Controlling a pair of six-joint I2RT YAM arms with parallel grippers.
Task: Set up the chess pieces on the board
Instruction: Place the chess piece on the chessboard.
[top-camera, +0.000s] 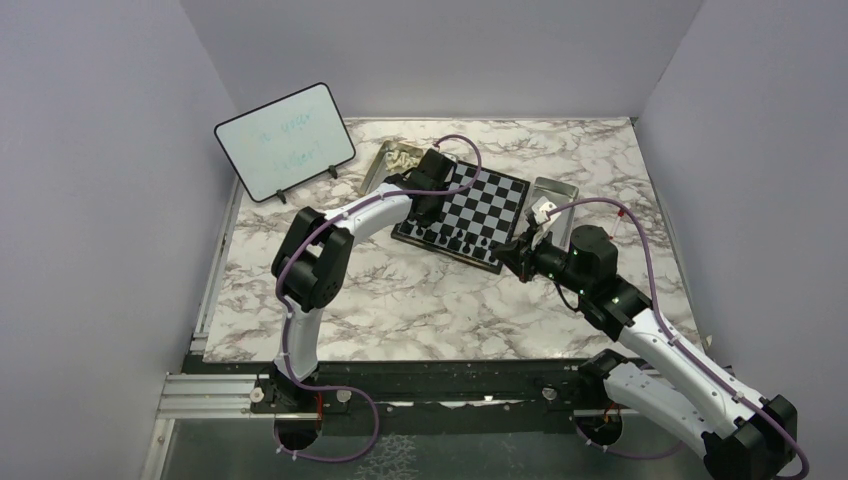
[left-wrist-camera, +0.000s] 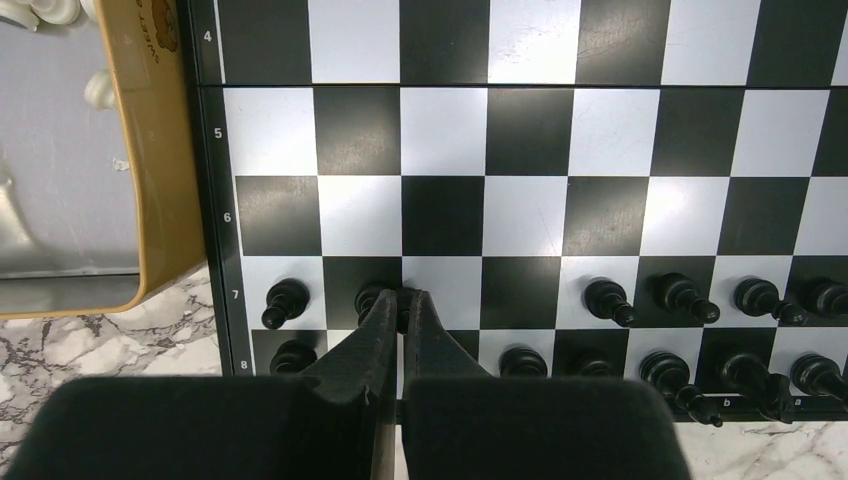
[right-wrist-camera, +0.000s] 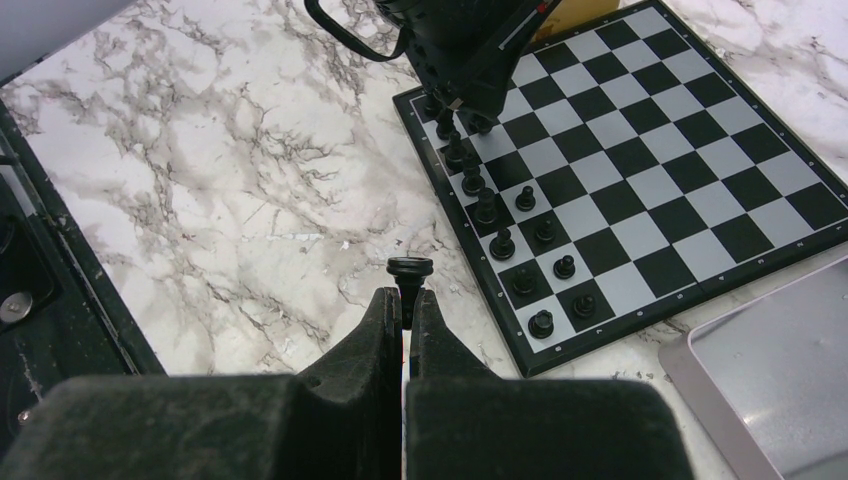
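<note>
The board (top-camera: 487, 200) lies at mid-table, and it also shows in the left wrist view (left-wrist-camera: 530, 130) and the right wrist view (right-wrist-camera: 650, 150). Black chess pieces (left-wrist-camera: 608, 300) stand in its rows 7 and 8, also seen along its near edge (right-wrist-camera: 503, 243). My left gripper (left-wrist-camera: 403, 303) is low over row 7, shut on a black piece whose body is mostly hidden by the fingers. My right gripper (right-wrist-camera: 407, 300) is shut on the stem of a black piece (right-wrist-camera: 410, 267) and holds it above the marble table, left of the board's corner. Cream-white pieces (left-wrist-camera: 98, 88) lie in the gold tin.
The gold tin (left-wrist-camera: 150, 150) (top-camera: 392, 160) sits against the board's left edge, behind the left arm. A silver tray (right-wrist-camera: 780, 380) lies by the board's right corner. A white dry-erase board (top-camera: 285, 140) stands at the back left. Grey walls enclose the marble table (top-camera: 400, 300).
</note>
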